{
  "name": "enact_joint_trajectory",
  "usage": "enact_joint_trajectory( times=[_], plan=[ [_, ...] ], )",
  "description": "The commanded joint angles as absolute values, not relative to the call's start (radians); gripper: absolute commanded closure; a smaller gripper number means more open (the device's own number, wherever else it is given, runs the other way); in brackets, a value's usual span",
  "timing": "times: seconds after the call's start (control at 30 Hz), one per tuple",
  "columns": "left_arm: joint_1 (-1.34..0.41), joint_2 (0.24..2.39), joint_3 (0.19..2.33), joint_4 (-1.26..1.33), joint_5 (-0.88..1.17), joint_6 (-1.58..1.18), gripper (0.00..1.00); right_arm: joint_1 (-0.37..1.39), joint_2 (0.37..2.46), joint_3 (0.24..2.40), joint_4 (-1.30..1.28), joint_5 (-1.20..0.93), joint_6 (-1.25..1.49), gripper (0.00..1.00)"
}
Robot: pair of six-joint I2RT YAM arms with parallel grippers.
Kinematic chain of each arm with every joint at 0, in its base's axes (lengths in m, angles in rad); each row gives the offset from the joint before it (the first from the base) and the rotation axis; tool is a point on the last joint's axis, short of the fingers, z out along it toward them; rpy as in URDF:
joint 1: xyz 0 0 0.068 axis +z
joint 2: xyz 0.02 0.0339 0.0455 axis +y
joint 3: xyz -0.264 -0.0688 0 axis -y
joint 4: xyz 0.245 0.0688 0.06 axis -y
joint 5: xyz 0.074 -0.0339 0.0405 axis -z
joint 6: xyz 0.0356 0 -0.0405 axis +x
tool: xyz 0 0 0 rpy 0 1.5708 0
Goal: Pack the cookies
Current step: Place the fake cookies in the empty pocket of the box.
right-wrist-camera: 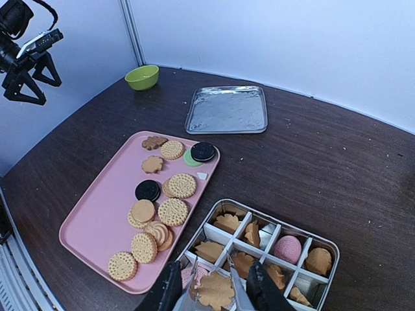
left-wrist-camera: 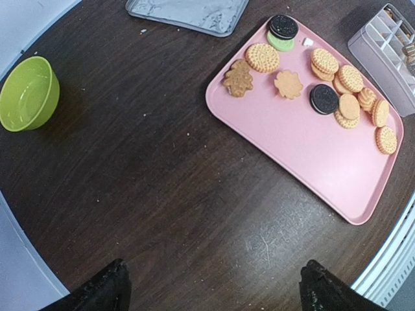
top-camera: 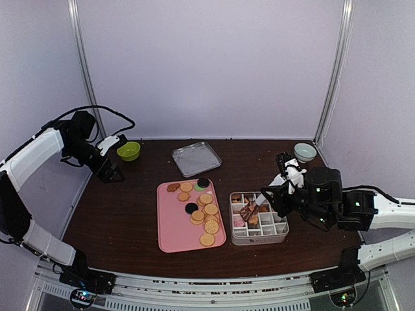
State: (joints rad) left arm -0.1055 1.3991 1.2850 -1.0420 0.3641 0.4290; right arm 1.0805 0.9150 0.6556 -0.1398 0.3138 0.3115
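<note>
Several cookies lie on the right side of a pink tray: round golden ones, two black ones and flower-shaped ones. My right gripper is shut on metal tongs, and these pinch a flower-shaped cookie over the near-left corner of a divided tin. The tin's compartments hold more flower cookies and a pink round. High at the back left, my left gripper stands open, with only bare table between its fingers.
A green bowl sits at the back left. A flat metal lid lies behind the pink tray. A pale bowl stands at the back right, near the right arm. The tin lies just right of the pink tray.
</note>
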Motion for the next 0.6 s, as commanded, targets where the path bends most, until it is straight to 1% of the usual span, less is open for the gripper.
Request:
enact_joint_trajectory(
  times=[0.0, 0.57],
  plan=[
    [-0.098, 1.404, 1.310, -1.045, 0.384, 0.446, 0.07, 1.085, 0.901, 0.664, -0.128, 0.351, 0.303, 0.71],
    [-0.097, 1.399, 1.315, -1.045, 0.387, 0.448, 0.06, 1.085, 0.920, 0.732, -0.158, 0.343, 0.263, 0.65]
  ],
)
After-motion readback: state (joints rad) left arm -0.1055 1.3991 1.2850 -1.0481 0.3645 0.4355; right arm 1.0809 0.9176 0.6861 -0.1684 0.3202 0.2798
